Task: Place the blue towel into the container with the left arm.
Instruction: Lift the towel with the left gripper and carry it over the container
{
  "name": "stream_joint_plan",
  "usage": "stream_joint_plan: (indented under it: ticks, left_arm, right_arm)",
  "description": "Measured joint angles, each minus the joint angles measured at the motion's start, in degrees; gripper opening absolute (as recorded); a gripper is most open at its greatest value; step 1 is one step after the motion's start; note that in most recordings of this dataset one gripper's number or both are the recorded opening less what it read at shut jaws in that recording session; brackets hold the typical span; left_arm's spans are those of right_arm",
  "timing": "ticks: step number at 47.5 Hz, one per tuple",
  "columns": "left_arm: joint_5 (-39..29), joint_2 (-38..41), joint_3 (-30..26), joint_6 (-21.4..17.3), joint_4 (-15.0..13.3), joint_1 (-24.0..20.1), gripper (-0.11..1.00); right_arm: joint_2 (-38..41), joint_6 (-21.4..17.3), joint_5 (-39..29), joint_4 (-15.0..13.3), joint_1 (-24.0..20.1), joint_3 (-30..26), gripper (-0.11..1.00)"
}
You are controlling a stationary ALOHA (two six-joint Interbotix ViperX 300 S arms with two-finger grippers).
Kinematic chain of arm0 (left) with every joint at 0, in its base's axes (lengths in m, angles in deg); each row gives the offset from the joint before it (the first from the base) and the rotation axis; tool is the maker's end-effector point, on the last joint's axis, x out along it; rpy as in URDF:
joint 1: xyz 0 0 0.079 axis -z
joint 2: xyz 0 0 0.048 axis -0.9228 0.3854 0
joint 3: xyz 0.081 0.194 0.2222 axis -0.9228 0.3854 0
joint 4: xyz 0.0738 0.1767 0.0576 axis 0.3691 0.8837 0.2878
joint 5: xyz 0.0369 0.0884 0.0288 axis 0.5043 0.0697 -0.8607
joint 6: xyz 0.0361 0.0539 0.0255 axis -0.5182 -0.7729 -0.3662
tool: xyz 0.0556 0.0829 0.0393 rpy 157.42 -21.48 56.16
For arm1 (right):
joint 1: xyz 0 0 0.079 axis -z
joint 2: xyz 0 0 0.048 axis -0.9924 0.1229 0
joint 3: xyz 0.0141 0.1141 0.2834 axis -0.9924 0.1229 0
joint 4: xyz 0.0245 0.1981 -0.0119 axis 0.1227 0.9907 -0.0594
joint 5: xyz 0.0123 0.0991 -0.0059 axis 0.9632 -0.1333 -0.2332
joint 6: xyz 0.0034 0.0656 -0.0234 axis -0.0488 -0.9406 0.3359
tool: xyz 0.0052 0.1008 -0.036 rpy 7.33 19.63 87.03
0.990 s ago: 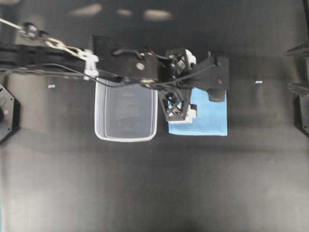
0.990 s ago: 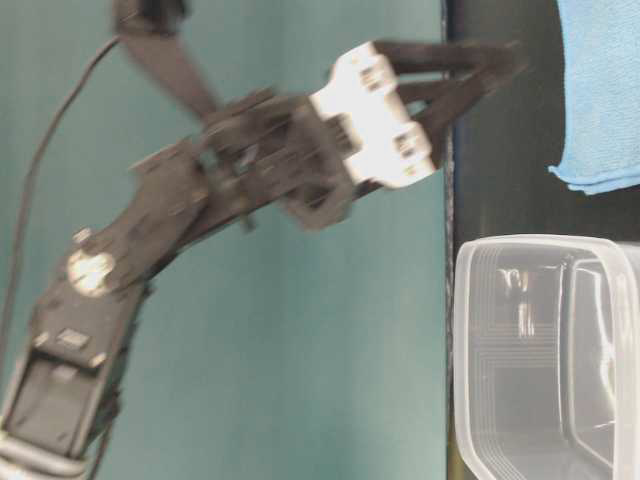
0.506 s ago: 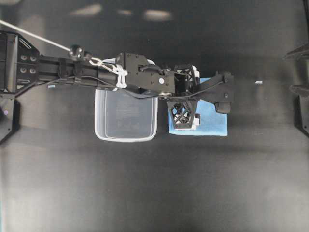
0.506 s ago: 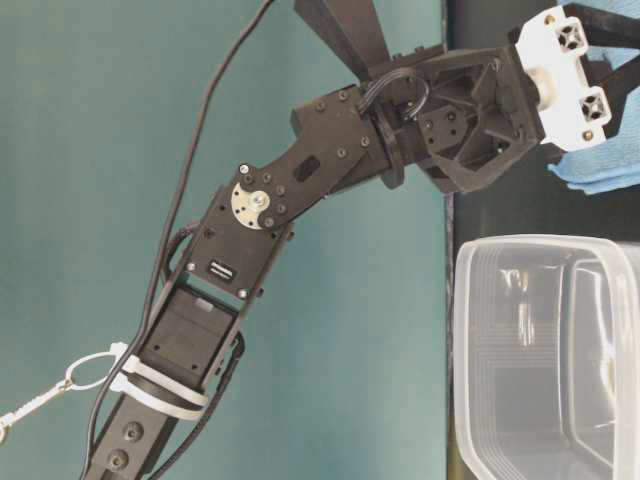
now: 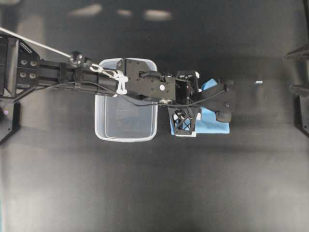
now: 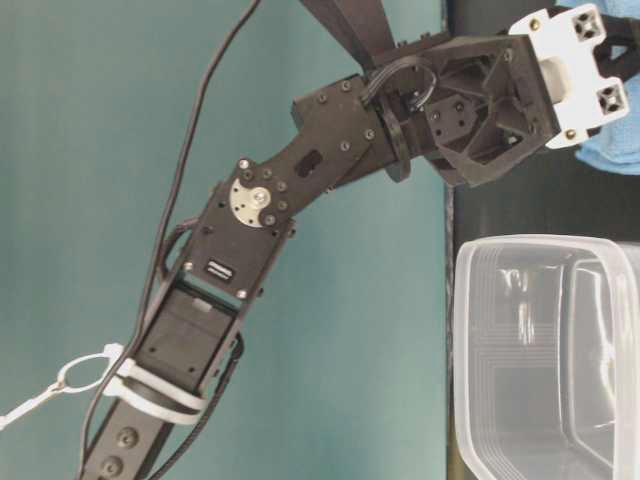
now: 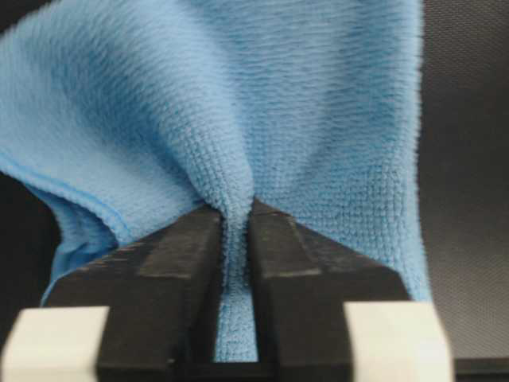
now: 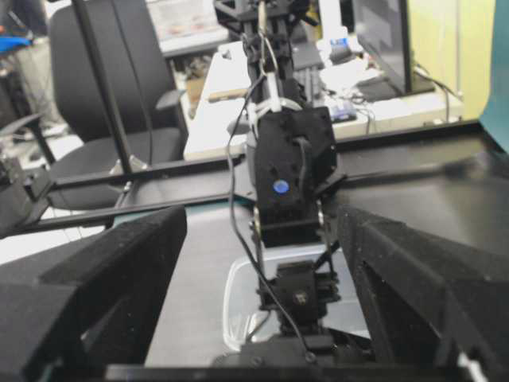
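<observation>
While the long black jointed left arm [image 5: 96,79] stretches across the overhead frame from the left edge, its left gripper [image 5: 186,116] sits over the light blue, soft microfibre towel [image 5: 212,126], right of centre on the matte black table [image 5: 154,183]. The clear, translucent plastic container [image 5: 126,121], a rectangular tub with rounded corners and a thick rim, lies just left of the cloth, partly under the arm. At the right edge, the right arm [image 5: 300,104] shows only as black wedges, well apart from everything.

From table level, the white block of the left gripper [image 6: 585,55] sits at the upper right, with a sliver of towel [image 6: 615,150] beside it, and the glossy, ribbed container [image 6: 545,360] fills the lower right, apparently empty.

Seen from the left wrist, the black fingers [image 7: 183,263] are pressed together on a narrow pinched fold of the towel [image 7: 238,119], whose looped pile bunches upward from the clamp. I judge the hold thin: on lifting, the limp cloth could slip out, or trail and snag on the tub's rim.

Through the right wrist camera, the right gripper [image 8: 262,318] has its dark foam-like fingers spread wide and holds nothing; the left arm [image 8: 290,183] and the tub [image 8: 238,310] sit centre frame.
</observation>
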Motion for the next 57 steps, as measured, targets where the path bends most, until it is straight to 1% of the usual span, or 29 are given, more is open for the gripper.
stream_joint_plan:
  ticks: [8, 14, 19, 27, 33, 38, 41, 48, 57]
  left_arm:
    - [-0.4, -3.4, -0.8, 0.1, 0.0, -0.3, 0.05]
    - [-1.3, -7.6, -1.1, 0.1, 0.0, -0.4, 0.05]
    - [-4.5, -12.3, -1.1, 0.2, -0.1, -0.4, 0.05]
    - [-11.9, -20.7, -0.1, 0.1, 0.0, -0.9, 0.05]
    - [-18.4, -26.7, 3.3, 0.2, 0.0, -1.5, 0.05]
    - [-21.1, -30.9, 7.7, 0.4, 0.0, -1.6, 0.05]
    - [-21.2, -33.1, 10.9, 1.0, 0.0, -1.5, 0.05]
    - [-18.5, -37.4, 17.8, 1.1, 0.0, -1.8, 0.05]
    - [-16.0, -39.7, 22.0, 1.0, 0.0, -1.8, 0.05]
  right_arm:
    - [0.0, 0.0, 0.1, 0.0, -0.1, 0.0, 0.74]
    - [0.0, 0.0, 0.1, 0.0, -0.1, 0.0, 0.74]
    - [0.0, 0.0, 0.3, 0.0, -0.1, 0.0, 0.74]
    - [0.0, 0.0, 0.6, 0.0, -0.1, 0.0, 0.74]
    - [0.0, 0.0, 0.7, 0.0, -0.1, -0.1, 0.74]
    - [0.0, 0.0, 0.8, 0.0, -0.1, 0.0, 0.74]
    - [0.0, 0.0, 0.9, 0.0, 0.0, 0.0, 0.74]
    - [0.0, 0.0, 1.1, 0.0, -0.1, 0.0, 0.74]
    - [0.0, 0.0, 1.1, 0.0, -0.1, 0.0, 0.74]
